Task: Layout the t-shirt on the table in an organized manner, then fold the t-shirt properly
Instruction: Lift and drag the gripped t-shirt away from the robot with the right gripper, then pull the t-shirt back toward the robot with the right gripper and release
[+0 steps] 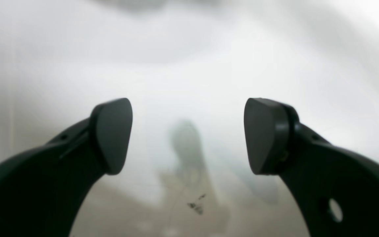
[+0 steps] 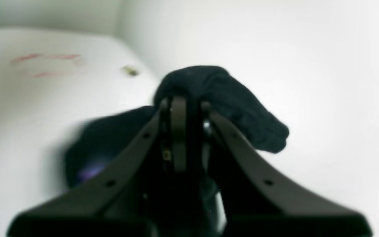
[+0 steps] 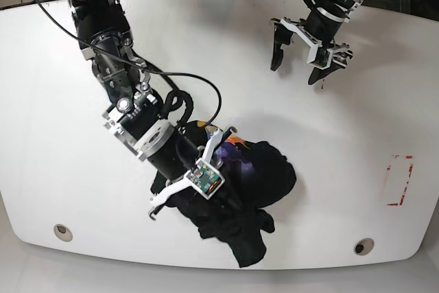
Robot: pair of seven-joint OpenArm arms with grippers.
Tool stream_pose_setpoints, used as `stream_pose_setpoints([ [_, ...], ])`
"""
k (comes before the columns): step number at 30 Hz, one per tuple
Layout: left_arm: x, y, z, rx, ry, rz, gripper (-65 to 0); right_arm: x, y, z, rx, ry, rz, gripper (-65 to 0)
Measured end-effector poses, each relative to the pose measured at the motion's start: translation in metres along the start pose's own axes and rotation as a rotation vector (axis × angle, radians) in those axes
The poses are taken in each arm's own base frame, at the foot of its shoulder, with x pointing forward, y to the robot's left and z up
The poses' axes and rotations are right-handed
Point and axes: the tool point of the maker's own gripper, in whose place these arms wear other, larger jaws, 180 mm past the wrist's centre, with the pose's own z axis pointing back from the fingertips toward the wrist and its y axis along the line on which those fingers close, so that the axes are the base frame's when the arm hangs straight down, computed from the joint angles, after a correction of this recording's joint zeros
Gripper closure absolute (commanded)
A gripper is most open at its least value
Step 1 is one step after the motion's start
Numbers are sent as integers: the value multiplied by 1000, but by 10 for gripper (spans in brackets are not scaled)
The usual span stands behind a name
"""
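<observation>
The black t-shirt (image 3: 264,176) hangs crumpled over the front middle of the white table (image 3: 357,128), with a bit of orange and purple print showing at its upper edge. My right gripper (image 3: 235,202) holds it up above the table. In the right wrist view it (image 2: 186,102) is shut on a bunched fold of the t-shirt (image 2: 232,102), which bulges over the fingertips. My left gripper (image 3: 297,62) hovers wide open over bare table at the back right, far from the cloth. Between its fingers (image 1: 188,135) is only blurred white table (image 1: 189,65).
A red-and-white tape rectangle (image 3: 400,180) marks the table's right side. Two round grommet holes (image 3: 62,231) (image 3: 363,245) sit near the front edge. The right arm's black cable loops over the table behind the shirt. Small dark specks (image 1: 196,205) lie under the left gripper.
</observation>
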Motion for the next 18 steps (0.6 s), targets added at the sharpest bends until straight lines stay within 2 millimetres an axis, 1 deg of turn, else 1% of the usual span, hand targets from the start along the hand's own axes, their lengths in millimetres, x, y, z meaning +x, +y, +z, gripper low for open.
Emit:
stream_pose_setpoints([
  [4, 0, 1, 0, 2, -1, -1, -504, -33, 23, 9, 28, 75, -71, -6],
  [8, 0, 1, 0, 1, 0, -4, -504, -69, 51, 24, 62, 169, -138, -6],
  [11, -1, 3, 1, -2, 5, -15, -504, -84, 70, 35, 83, 201, -181, -8],
  [13, -1, 4, 1, -1, 6, -19, -504, -89, 79, 41, 94, 210, -204, -10],
  [15, -1, 5, 1, 4, 5, -19, -504, -93, 86, 44, 99, 215, -227, -36],
  [16, 0, 5, 1, 4, 5, -19, -504, -95, 89, 46, 101, 221, -235, -63],
  [17, 0, 5, 1, 3, 4, -21, -504, -96, 92, 48, 102, 225, -244, -113],
  [18, 0, 5, 1, 2, 4, -21, -504, -99, 95, 50, 106, 232, -251, -143],
])
